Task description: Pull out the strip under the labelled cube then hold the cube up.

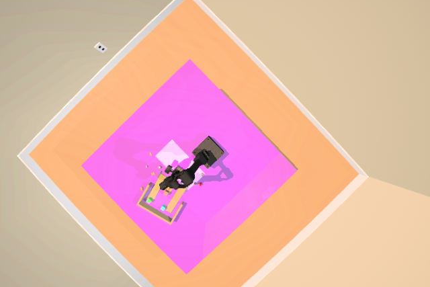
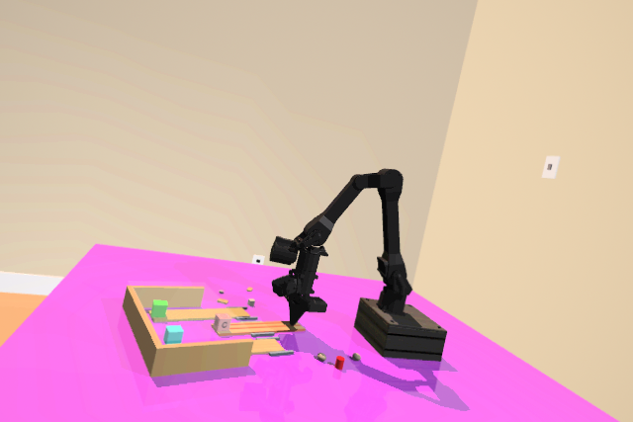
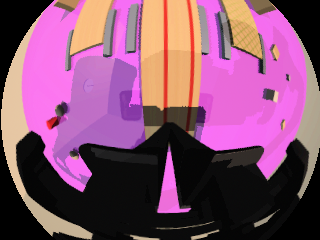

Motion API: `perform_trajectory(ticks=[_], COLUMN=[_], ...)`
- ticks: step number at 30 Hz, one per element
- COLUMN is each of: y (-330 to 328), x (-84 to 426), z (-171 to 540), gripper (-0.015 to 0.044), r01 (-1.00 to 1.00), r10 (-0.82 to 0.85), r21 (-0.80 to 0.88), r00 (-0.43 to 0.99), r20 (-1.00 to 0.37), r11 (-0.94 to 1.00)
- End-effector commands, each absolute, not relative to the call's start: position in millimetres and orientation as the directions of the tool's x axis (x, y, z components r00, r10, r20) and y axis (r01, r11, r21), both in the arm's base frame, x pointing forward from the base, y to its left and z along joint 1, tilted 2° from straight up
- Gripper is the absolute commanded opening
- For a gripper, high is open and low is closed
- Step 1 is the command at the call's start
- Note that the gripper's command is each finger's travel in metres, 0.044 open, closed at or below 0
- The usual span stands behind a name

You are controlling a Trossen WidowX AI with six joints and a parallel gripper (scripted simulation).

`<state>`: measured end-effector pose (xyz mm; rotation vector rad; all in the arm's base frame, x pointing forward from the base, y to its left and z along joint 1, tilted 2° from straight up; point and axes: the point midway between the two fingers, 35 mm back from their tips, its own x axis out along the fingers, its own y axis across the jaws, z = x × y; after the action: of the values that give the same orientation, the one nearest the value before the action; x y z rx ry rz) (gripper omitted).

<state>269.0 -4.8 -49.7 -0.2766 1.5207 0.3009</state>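
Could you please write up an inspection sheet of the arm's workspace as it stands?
Surface: magenta table top, with shadows and pale patches.
Job's things: labelled cube on the middle, red-striped strip, which juts out past its neighbours; green cube and cyan cube inside the three-sided wooden frame.
Clutter: red cylinder and small scattered bits beside the strips.
Gripper: shut, fingertips down at the striped strip's outer end.
Cables: nothing seen.
Surroundings: beige walls, orange floor, white skirting, wall sockets.
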Motion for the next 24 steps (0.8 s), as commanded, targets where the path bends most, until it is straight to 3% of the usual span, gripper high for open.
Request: perform_trajectory(ticks=[1, 24], y=[-9.5, -22.7], x=[255.0, 223.3], z=[-54.5, -55.1], gripper=[0.0000, 0.0000], r01=[-0.360, -0.360], r10=[0.015, 0.013], r21=[0.014, 0.014], r00=[-0.001, -0.004], r20=[-1.000, -1.000], r11=[0.933, 0.933])
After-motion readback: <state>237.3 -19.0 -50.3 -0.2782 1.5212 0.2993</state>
